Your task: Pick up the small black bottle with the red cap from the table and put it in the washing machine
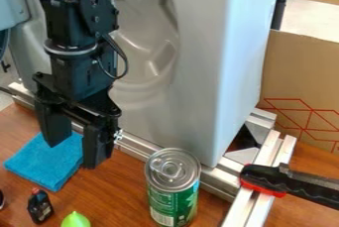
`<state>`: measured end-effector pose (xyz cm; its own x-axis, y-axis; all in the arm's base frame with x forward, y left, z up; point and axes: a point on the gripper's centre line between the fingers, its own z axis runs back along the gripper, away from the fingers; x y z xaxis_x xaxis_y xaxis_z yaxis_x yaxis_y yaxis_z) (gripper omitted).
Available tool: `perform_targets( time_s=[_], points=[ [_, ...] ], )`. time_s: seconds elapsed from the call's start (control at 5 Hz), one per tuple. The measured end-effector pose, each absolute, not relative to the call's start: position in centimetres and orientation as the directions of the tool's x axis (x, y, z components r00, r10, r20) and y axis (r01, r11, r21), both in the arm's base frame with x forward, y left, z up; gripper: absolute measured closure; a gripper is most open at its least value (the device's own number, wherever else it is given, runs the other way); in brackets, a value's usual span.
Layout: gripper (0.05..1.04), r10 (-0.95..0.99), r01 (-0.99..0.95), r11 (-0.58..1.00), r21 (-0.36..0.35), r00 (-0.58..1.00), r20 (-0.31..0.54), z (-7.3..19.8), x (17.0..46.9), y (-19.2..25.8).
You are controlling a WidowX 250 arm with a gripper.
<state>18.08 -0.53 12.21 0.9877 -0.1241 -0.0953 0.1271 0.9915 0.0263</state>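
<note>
The black gripper (74, 154) hangs at the left over the wooden surface, pointing down, its two fingers apart with nothing between them. Below and behind its fingers lies a folded blue cloth (45, 164). To the right stands a green can (173, 191) with a silver pull-tab lid, upright and apart from the gripper. A small dark bottle (39, 206) with a reddish cap is near the lower left. Beside it, a lime-green rounded object (75, 220) is cut off by the bottom edge.
A large grey panel (205, 62) rises behind the can, along a metal rail (136, 147). At the right, a black and red-handled tool (265, 179) lies across the metal frame. Cardboard (301, 82) stands behind. A dark item (1, 199) touches the left edge.
</note>
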Motion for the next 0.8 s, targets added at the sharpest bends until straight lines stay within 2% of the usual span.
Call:
perform_targets(
  time_s=[0.2, 0.4, 0.8],
  points=[
    [0.083, -0.129, 0.132, 0.991, 0.024, 0.985, -0.112, 11.8, 17.8, -0.5],
    [0.083, -0.161, 0.164, 0.986, 0.023, 0.982, -0.098, 11.4, 16.2, 1.2],
    [0.083, -0.205, 0.213, 0.976, 0.055, 0.971, -0.124, 9.7, 14.3, 2.4]
  ],
)
